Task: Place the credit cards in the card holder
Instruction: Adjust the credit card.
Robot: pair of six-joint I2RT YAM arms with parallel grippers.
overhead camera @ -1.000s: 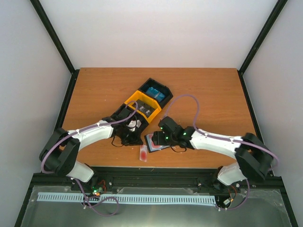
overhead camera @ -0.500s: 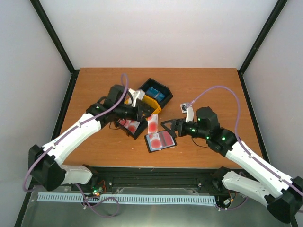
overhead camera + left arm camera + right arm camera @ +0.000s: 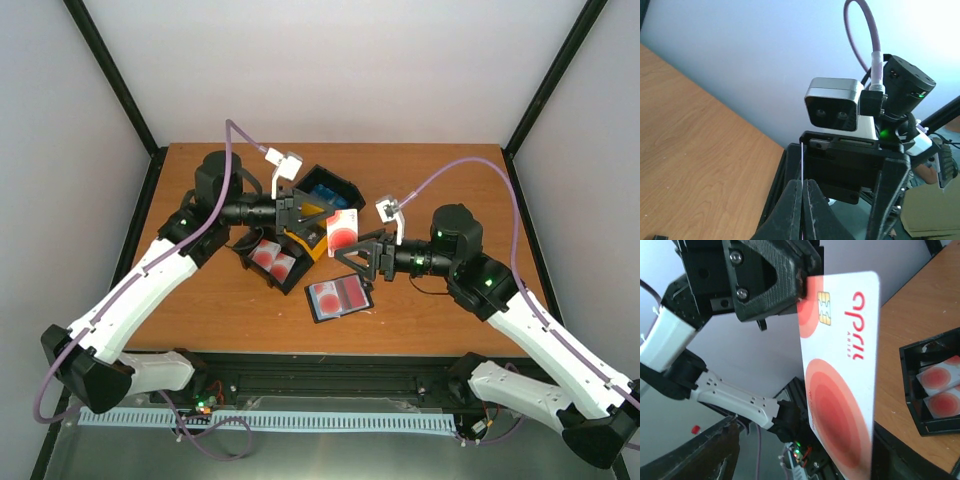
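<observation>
The left gripper (image 3: pixel 322 217) is clamped on one corner of a credit card (image 3: pixel 342 229) and holds it clear of the table (image 3: pixel 450 190), face toward the right gripper (image 3: pixel 350 262). The right gripper's jaws stand wide apart and grip nothing; the card hangs in front of them, and contact cannot be determined. The card is thin plastic with rounded corners, white with red discs and a metallic chip. The card holder (image 3: pixel 312 303) lies open and flat near both grippers, black, with red-and-white cards (image 3: pixel 338 297) showing inside. Beside it, a walled black-and-yellow tray (image 3: pixel 347 187) holds blue cards (image 3: pixel 322 193) and a second red-and-white set (image 3: pixel 272 258); the left gripper partly covers its yellow middle compartment
</observation>
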